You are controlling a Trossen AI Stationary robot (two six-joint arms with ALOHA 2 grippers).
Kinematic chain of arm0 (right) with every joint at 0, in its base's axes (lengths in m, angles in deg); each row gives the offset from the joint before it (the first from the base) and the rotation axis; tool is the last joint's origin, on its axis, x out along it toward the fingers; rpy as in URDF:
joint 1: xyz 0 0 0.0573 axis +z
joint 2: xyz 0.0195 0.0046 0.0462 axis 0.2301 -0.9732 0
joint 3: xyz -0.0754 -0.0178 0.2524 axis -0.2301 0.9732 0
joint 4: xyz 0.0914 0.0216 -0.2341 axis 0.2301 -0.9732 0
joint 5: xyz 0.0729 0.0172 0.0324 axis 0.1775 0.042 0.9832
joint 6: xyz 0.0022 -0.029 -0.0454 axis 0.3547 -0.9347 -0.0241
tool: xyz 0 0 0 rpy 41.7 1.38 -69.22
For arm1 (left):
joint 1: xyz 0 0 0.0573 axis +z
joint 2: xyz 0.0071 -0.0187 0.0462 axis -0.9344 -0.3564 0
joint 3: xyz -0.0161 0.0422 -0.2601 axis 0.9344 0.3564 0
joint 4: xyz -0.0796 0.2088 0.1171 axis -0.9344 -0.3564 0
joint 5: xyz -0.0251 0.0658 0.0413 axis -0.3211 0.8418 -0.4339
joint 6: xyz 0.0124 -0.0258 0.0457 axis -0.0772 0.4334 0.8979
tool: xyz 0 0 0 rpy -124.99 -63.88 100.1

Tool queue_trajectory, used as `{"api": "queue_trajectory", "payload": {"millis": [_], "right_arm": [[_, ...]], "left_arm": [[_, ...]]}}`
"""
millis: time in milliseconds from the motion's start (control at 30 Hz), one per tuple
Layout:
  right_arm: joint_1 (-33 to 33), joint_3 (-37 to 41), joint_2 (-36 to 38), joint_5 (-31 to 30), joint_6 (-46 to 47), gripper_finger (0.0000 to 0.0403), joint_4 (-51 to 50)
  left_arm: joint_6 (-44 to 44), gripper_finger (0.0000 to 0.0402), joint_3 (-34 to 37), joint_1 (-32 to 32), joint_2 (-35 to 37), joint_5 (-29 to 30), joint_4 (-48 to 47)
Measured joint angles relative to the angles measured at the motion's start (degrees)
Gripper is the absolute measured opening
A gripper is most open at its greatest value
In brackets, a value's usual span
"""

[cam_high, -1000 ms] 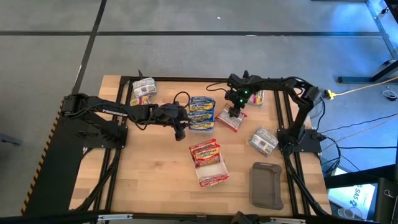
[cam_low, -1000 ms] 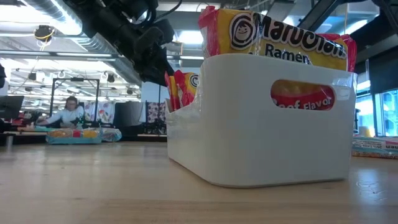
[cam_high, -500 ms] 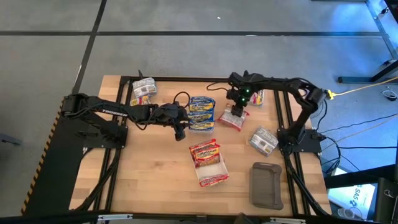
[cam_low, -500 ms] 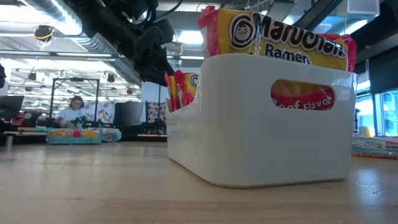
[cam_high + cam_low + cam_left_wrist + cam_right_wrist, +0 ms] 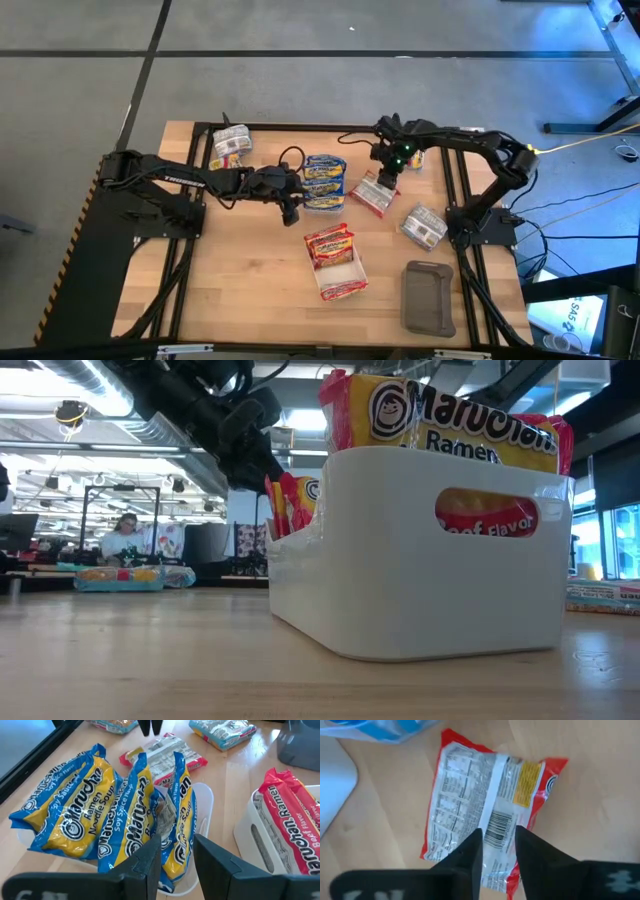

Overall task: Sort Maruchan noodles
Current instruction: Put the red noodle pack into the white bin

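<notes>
Right wrist view: the right gripper (image 5: pixel 497 852) stood directly over a red packet (image 5: pixel 485 815) lying face-down on the counter (image 5: pixel 590 810), fingers narrowly apart, straddling one short end; its long axis ran away from the gripper.

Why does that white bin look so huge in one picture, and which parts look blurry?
Low view: the white bin sits right by the camera, so it looms large, while the room behind is soft. Right wrist view: the right gripper's dark fingers blur; the red packet stays fairly sharp.
</notes>
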Motion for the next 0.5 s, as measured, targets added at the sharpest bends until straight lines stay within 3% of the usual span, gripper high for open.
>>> {"api": "queue_trajectory", "payload": {"millis": [133, 367, 500], "right_arm": [[0.0, 2.8, -0.1, -1.5, 3.3, 0.0145, 2.7], [1.3, 6.1, -0.4, -3.1, 9.3, 0.0298, 9.3], [3.2, 7.2, -2.5, -3.4, 11.0, 0.0365, 13.2]], "left_arm": [[0.0, 0.0106, 0.0, 0.0, 0.0, 0.0, 0.4], [0.0, 0.0106, 0.0, 0.0, 0.0, 0.0, 0.4], [0.0, 0.0106, 0.0, 0.0, 0.0, 0.0, 0.4]]}}
